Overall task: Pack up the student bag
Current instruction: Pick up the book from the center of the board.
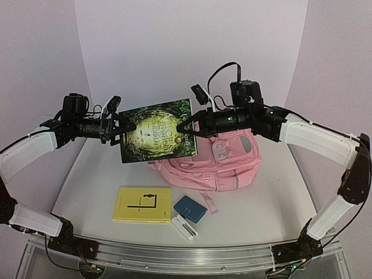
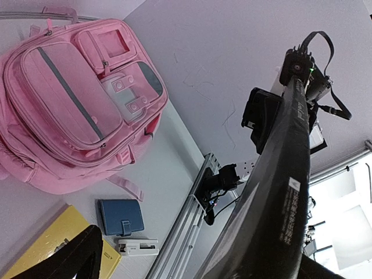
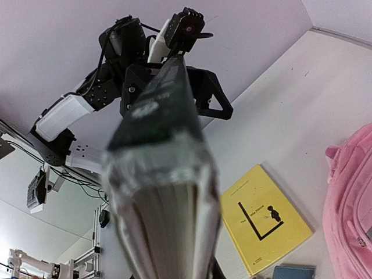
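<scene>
1. Left gripper (image 1: 120, 129): fingers spread wide at the left edge of the raised book, grasping nothing; we judged that it bore no load.
2. Yellow paperback (image 1: 142, 204): flat on the table (image 1: 279, 197) near the front, apparently waiting to be packed.
3. Dark green illustrated book (image 1: 157, 131): held in the air with its cover tilted towards the front, over the bag's left side.
4. Small white case (image 1: 184, 227) and blue wallet (image 1: 190, 208): just beside each other, right of the paperback.
5. Right gripper (image 1: 195, 128): clenched on the green book's right edge, carrying it alone.
6. Student bag (image 1: 226, 165): lay on the table right of centre, front pockets up, under the book. We could not tell whether the main opening was unzipped.
</scene>
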Robot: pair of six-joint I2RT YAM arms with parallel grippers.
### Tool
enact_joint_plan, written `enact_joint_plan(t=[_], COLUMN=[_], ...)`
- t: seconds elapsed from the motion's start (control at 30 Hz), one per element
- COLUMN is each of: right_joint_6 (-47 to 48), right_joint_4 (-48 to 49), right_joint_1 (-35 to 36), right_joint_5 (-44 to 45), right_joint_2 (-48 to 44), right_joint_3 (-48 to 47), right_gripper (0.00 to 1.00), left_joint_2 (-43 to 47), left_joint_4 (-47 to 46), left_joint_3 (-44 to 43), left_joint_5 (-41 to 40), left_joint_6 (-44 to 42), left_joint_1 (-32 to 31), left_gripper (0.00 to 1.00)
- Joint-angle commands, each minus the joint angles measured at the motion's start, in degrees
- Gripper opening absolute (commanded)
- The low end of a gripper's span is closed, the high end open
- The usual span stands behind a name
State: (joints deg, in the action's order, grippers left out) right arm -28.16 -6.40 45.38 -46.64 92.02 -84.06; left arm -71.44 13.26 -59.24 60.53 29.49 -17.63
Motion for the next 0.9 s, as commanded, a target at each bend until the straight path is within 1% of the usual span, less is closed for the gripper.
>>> enact_joint_plan(t=[0.0, 0.03, 0.17, 0.27, 0.3, 0.4, 0.47, 0.6, 0.63, 0.67, 0.7, 0.73, 0.77, 0.8, 0.83, 0.87], right_joint_6=[-5.7, -6.5, -7.8, -8.8, -9.2, -10.4, -11.0, -11.2, -11.1, -10.9, -10.6, -10.2, -9.3, -8.0, -5.0, -2.4], right_joint_4=[12.4, 13.2, 14.5, 15.8, 16.4, 18.2, 19.1, 19.4, 19.4, 19.3, 18.9, 18.4, 17.7, 15.5, 12.6, 8.0], right_joint_1=[-0.3, -0.4, -0.4, -0.4, -0.5, -0.6, -0.8, -0.8, -0.9, -1.1, -1.4, -1.7, -2.1, -2.5, -2.5, -2.6], right_joint_5=[-7.9, -7.9, -6.4, -5.2, -4.7, -3.9, -3.7, -3.4, -2.9, -2.0, -0.9, 0.6, 2.7, 5.3, 9.7, 14.2], right_joint_2=[-3.5, -3.3, -2.3, -1.7, -1.6, -1.6, -1.4, -0.7, -0.4, -0.2, -0.1, -0.1, -0.1, -0.1, 0.0, 0.3], right_joint_3=[0.6, 0.8, 1.3, 2.0, 2.3, 2.9, 2.9, 3.1, 3.3, 3.6, 3.9, 4.4, 5.0, 5.4, 5.1, 4.5], right_gripper=[0.00, 0.00, 0.00, 0.00, 0.00, 0.00, 0.00, 0.00, 0.00, 0.01, 0.07, 0.18, 0.32, 0.46, 0.61, 0.69], left_joint_2=[-0.2, -0.1, 1.4, 3.0, 3.4, 4.2, 4.7, 5.9, 6.3, 6.6, 6.9, 7.0, 6.9, 6.6, 5.8, 4.9], left_joint_4=[-4.8, -5.9, -11.9, -16.4, -17.1, -16.7, -16.9, -17.9, -18.3, -18.3, -17.9, -16.9, -14.9, -11.0, -7.0, -4.2], left_joint_3=[-1.6, -1.0, 1.8, 4.1, 4.6, 5.3, 5.9, 7.1, 7.3, 7.4, 7.3, 7.2, 6.9, 5.7, 4.6, 3.5], left_joint_5=[1.4, 2.2, 4.7, 5.0, 5.2, 5.9, 6.5, 6.4, 6.3, 5.8, 4.6, 3.1, 1.4, -2.0, -4.4, -7.3], left_joint_6=[0.7, 1.6, 6.6, 9.9, 10.5, 11.2, 11.7, 12.5, 12.7, 12.9, 12.9, 12.7, 12.1, 10.6, 9.6, 9.1], left_joint_1=[0.0, 0.0, 0.0, -0.1, -0.1, -0.1, 0.0, -0.1, 0.0, 0.0, 0.0, 0.0, 0.0, 0.0, 0.3, 0.7], left_gripper=[0.89, 0.86, 0.65, 0.50, 0.47, 0.43, 0.37, 0.14, 0.07, 0.02, 0.00, 0.00, 0.00, 0.00, 0.00, 0.00])
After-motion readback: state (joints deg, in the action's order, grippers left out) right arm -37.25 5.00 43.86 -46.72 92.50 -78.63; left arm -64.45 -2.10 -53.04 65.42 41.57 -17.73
